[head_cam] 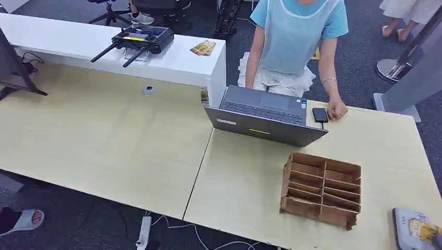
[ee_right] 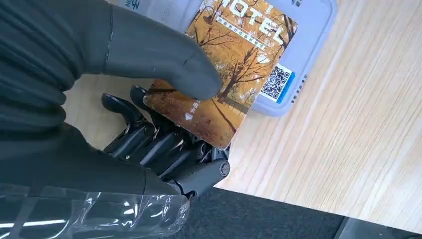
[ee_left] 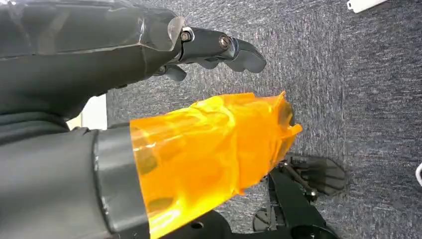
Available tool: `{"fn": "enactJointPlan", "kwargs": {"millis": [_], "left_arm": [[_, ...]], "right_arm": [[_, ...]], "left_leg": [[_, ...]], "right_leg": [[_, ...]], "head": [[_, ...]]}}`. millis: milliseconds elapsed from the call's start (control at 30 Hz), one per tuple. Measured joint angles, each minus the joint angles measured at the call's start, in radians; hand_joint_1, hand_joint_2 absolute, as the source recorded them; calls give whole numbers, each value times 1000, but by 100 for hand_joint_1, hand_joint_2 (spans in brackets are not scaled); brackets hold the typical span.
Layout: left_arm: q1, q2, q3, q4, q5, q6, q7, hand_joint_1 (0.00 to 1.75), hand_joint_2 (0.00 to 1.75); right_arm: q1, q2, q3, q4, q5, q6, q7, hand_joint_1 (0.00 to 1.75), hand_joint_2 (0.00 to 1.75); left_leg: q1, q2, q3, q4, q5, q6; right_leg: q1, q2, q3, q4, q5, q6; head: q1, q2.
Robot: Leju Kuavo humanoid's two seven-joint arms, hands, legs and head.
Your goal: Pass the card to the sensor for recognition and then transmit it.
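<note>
1. My right hand grips the card between thumb and fingers; the card lies over the grey sensor, which sits at the near right corner of the table. I cannot tell whether card and sensor touch.
2. Step in hand, as I judge it: the recognition pass.
3. Left hand hangs over carpet, fingers loosely curled, holding nothing.
4. Next: lift the card clear and hand it on, probably to the person behind the laptop. Keep the pinch firm.

Even, bright indoor light on the pale table, shadows soft. Glare streaks the clear wrap behind the right robot hand; the nearest parts blur, wood grain beyond stays sharp.
</note>
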Motion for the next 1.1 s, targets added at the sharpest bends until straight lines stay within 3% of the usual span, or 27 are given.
{"fn": "enactJointPlan", "kwargs": {"millis": [667, 1100], "left_arm": [[0, 0, 4, 0, 16, 7, -2, 0, 0], [-1, -1, 11, 0, 28, 12, -2, 0, 0]], "right_arm": [[-39, 0, 17, -86, -3, -1, -25, 175, 175], [-136, 1, 62, -194, 56, -25, -18, 175, 175]], "left_leg": [[0, 0, 0, 0, 0, 0], [0, 0, 0, 0, 0, 0]], "right_leg": [[0, 0, 0, 0, 0, 0], [0, 0, 0, 1, 0, 0]], "head": [[0, 0], [0, 0]]}}
